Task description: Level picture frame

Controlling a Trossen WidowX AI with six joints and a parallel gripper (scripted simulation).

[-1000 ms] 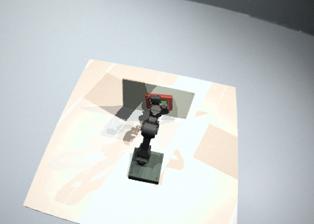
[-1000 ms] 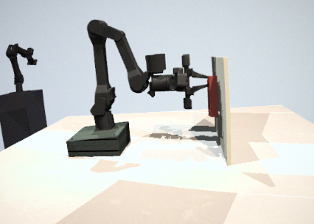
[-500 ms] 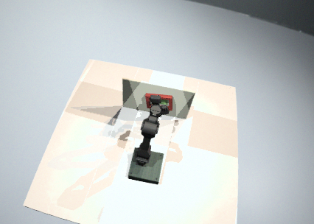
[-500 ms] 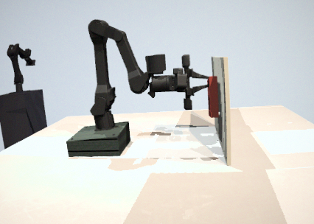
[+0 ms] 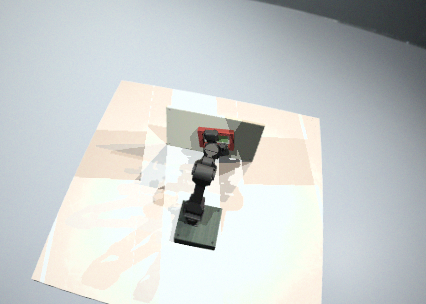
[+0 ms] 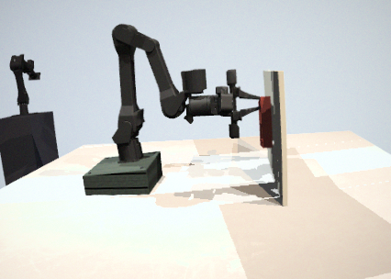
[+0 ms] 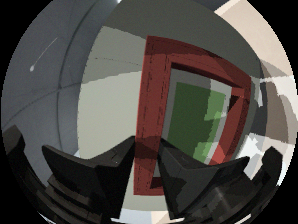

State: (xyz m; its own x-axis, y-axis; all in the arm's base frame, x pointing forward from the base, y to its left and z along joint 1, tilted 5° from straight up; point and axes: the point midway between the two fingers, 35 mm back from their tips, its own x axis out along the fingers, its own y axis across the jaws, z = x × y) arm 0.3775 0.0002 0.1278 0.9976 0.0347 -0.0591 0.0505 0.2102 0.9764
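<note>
The red picture frame [image 5: 231, 141] [image 6: 265, 125] [image 7: 151, 90] with a green picture [image 7: 191, 110] is against the upright wall board [image 5: 181, 129] [image 6: 284, 141] [image 7: 107, 107]. My gripper [image 6: 260, 102] [image 7: 146, 141] is shut on the frame's top rail, one finger above it and one below. In the top view the arm covers the fingertips and part of the frame. The screw and the notched strip are hidden behind the frame. The frame's tilt against the board cannot be told surely while the arm covers part of it.
My arm's base sits on a dark green block [image 5: 198, 234] [image 6: 121, 175] on the table in front of the board. Patches of light and shadow cross the table and board. A second dark arm [image 6: 20, 82] on a dark pedestal [image 6: 29, 143] stands far left in the exterior view.
</note>
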